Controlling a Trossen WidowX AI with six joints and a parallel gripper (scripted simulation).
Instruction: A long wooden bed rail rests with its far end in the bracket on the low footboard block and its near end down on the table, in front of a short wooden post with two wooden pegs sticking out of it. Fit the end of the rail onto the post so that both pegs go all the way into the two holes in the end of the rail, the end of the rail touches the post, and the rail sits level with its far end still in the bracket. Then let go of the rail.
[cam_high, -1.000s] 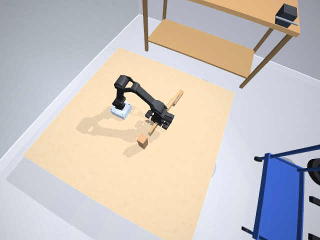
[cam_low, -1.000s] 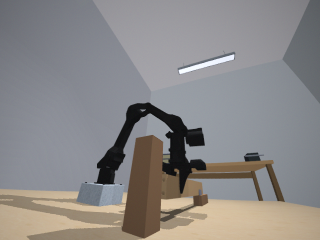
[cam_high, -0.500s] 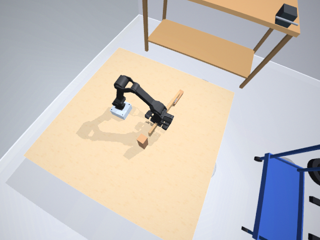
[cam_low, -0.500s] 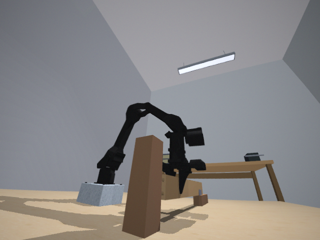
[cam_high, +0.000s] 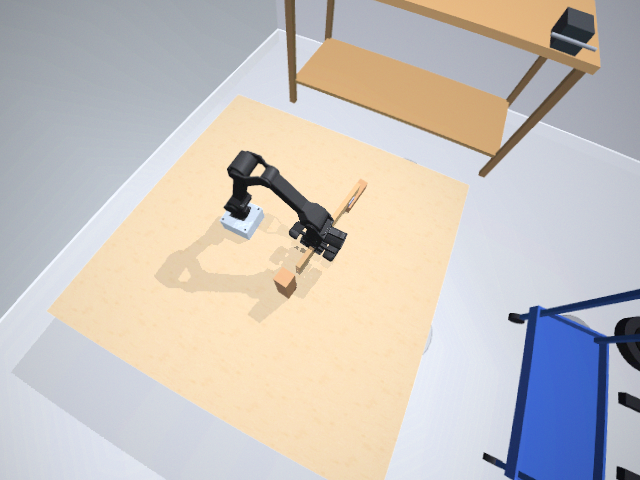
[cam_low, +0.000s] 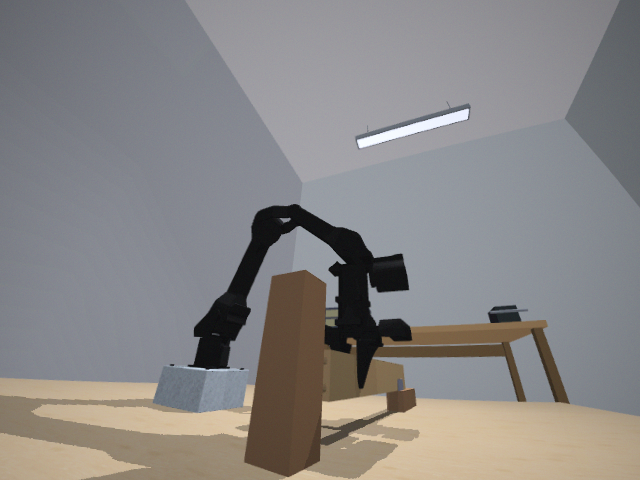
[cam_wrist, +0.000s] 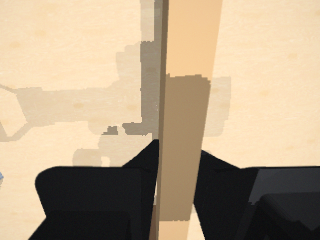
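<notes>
My gripper (cam_high: 316, 246) (cam_low: 355, 369) (cam_wrist: 168, 144) points down and is shut on the long wooden rail (cam_high: 305, 260) (cam_low: 338, 374) (cam_wrist: 187, 120). It holds the rail raised off the surface; the rail looks near level. The rail's near end stands beside the upright wooden post (cam_high: 285, 284) (cam_low: 289, 372), with a small gap between them in the top view. The pegs cannot be seen. The rail's far end is at the footboard block (cam_high: 356, 200) (cam_low: 401, 400); how deep it sits in the bracket cannot be told. The post hides part of the near end in the exterior view.
The arm's pale blue base (cam_high: 250, 230) (cam_low: 223, 390) stands to one side of the rail. A wooden workbench (cam_high: 403, 93) (cam_low: 465, 335) stands at the back, and a blue trolley (cam_high: 558, 392) stands at the right in the top view.
</notes>
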